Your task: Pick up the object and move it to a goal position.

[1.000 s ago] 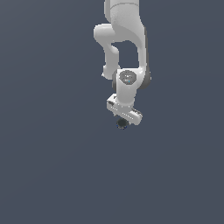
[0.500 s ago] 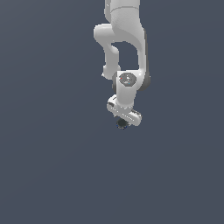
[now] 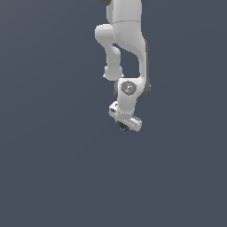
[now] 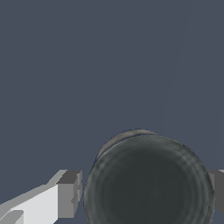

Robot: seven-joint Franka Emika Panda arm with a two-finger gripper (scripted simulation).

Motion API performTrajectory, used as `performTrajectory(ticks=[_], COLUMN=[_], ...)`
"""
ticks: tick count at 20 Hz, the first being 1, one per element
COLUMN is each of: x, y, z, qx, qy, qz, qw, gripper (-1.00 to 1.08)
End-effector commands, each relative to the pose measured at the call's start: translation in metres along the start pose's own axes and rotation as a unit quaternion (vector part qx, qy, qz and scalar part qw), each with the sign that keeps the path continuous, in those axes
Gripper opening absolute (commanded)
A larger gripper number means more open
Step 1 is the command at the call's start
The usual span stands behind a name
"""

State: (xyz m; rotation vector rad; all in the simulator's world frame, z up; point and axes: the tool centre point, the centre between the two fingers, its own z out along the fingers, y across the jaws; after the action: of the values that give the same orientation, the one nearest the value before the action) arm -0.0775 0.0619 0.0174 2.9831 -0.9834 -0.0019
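Note:
The object (image 4: 148, 181) is a dark, near-black round lump. In the wrist view it sits between my two grey fingertips (image 4: 70, 194), which stand open on either side of it. In the exterior view only a small dark bit of it (image 3: 123, 127) shows under the white hand of my arm. My gripper (image 3: 124, 127) is open around the object, which rests on the ground below the white arm at the middle of the exterior view.
A plain dark blue-grey ground (image 3: 53, 168) fills the rest of both views. The white arm (image 3: 126, 40) comes down from the top middle of the exterior view. No other objects show.
The gripper has come down a little around the object in the exterior view. There is no grip yet.

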Motion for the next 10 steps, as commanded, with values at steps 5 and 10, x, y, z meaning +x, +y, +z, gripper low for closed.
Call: performTrajectory(ticks=[5, 10], x=[0.0004, 0.0004], y=[-0.0006, -0.0006], z=[0.0038, 0.0038], qx=[0.0, 0.0], qy=[0.0, 0.0], qz=[0.0, 0.0], qw=[1.0, 1.0], gripper=[-1.0, -1.0])
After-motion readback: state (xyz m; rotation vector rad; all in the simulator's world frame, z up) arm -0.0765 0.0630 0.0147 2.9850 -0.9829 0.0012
